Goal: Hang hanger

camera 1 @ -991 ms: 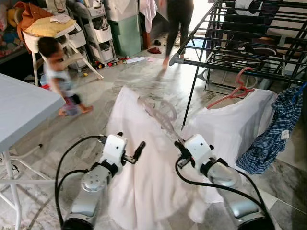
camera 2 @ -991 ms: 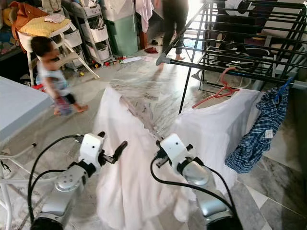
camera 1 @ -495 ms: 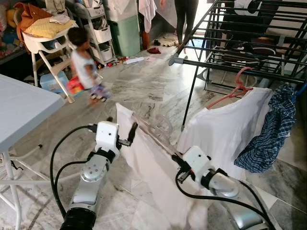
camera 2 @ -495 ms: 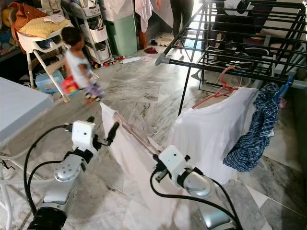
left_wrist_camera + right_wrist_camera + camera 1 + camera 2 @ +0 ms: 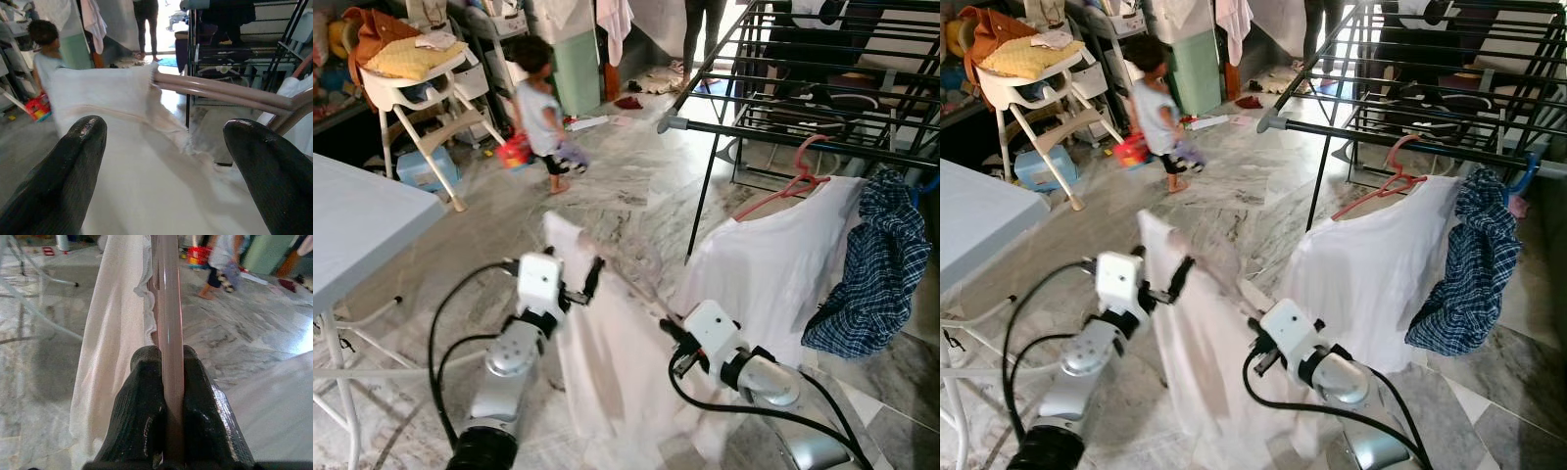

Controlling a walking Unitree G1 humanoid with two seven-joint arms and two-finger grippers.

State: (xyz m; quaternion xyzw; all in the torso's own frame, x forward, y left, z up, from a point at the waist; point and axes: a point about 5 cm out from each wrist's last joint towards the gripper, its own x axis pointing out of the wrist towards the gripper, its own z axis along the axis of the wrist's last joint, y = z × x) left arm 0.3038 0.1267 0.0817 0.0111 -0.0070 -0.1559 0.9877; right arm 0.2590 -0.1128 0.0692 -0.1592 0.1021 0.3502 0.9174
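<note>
A pale pink hanger carries a white garment that hangs in folds between my arms. My right gripper is shut on the hanger's bar, which runs straight out between its fingers in the right wrist view. My left gripper is open at the garment's upper left shoulder; in the left wrist view its fingertips straddle the cloth, and the hanger bars run across to the right. The black drying rack's front rail lies beyond, to the right.
On that rail hang a white shirt on a red hanger and a blue plaid shirt. A child walks on the marble floor behind, near a white high chair. A grey table stands left.
The white garment, spread wide a second ago, now hangs narrow. My left gripper has come in to its shoulder. The child has walked right and farther away. The plaid shirt has swung.
</note>
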